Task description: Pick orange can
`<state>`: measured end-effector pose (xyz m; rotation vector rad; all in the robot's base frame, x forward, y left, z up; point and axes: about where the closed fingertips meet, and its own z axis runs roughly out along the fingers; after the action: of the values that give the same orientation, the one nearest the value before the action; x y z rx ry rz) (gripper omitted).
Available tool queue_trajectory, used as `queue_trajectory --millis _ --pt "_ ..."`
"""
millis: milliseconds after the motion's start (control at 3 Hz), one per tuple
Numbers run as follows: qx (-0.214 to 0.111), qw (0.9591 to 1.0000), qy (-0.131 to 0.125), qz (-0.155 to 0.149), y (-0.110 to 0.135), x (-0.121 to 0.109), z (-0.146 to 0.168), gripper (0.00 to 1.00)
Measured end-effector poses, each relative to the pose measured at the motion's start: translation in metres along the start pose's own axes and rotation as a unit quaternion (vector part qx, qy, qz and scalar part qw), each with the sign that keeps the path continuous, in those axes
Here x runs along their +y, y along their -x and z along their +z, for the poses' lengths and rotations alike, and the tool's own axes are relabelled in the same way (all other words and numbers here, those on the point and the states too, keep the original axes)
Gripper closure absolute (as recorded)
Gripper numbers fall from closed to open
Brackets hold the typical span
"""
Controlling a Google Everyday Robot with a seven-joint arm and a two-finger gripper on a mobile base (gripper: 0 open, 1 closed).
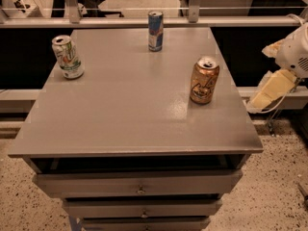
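The orange can (204,80) stands upright on the right side of the grey cabinet top (130,114), near its right edge. It is copper-orange with a silver top and a pale logo. My gripper (270,89) hangs off the table's right side, at the end of the white arm (296,52). It shows as a cream-coloured piece pointing down and left. It is to the right of the can, apart from it, and holds nothing.
A white-and-green can (68,57) stands at the back left. A slim blue-and-silver can (155,30) stands at the back middle. Drawers (139,184) are below the top. A railing (144,20) runs behind the table. The floor is speckled.
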<state>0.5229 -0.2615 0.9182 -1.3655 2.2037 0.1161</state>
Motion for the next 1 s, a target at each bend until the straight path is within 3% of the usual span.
queue_trajectory --millis 333,1000 --pt "-0.074 0.9971 -0.01 0.018 0.016 -0.015 0.021 0.0" --pt "-0.182 0.9821 0.015 0.047 0.054 -0.012 0.06 0.0"
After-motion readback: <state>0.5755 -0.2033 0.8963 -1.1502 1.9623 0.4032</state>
